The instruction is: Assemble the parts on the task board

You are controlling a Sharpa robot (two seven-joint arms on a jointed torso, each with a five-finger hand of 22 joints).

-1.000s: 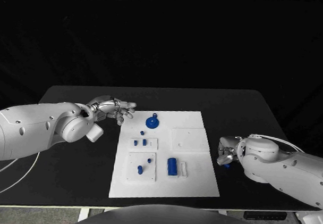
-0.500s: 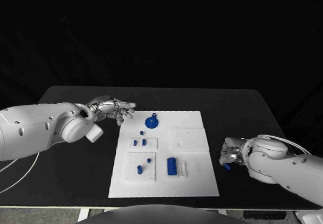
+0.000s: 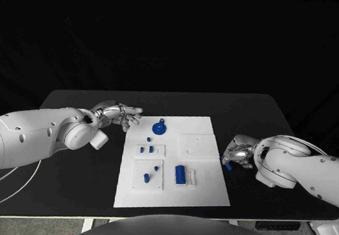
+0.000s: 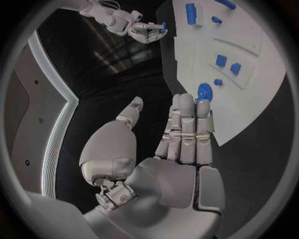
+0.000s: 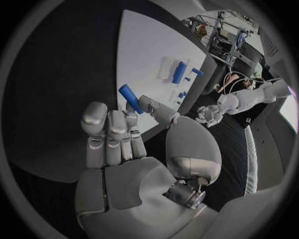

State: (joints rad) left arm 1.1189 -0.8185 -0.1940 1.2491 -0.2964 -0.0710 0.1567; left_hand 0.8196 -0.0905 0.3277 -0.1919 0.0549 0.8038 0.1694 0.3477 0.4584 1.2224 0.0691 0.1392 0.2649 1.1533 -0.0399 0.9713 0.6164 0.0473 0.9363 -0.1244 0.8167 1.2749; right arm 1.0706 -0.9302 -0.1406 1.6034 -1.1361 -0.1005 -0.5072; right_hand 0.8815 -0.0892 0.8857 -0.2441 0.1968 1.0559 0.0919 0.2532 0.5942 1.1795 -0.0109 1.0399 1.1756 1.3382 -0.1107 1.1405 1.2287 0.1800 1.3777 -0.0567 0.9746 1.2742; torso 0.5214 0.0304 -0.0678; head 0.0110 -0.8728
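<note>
One task board (image 3: 202, 154), eight blue parts (image 3: 181, 174), two robot hands (image 3: 120, 114)

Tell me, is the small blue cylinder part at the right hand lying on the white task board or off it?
Off it. The right hand pinches the small blue cylinder part above the black table, beside the white task board.

White task board (image 3: 202, 196), flat on black table, long side running away from robot. On board: round blue disc with small tab (image 3: 160, 129) near far end; small blue pegs (image 3: 146, 148) mid-board; upright-lying blue cylinder (image 3: 180, 174) toward near end.
</note>
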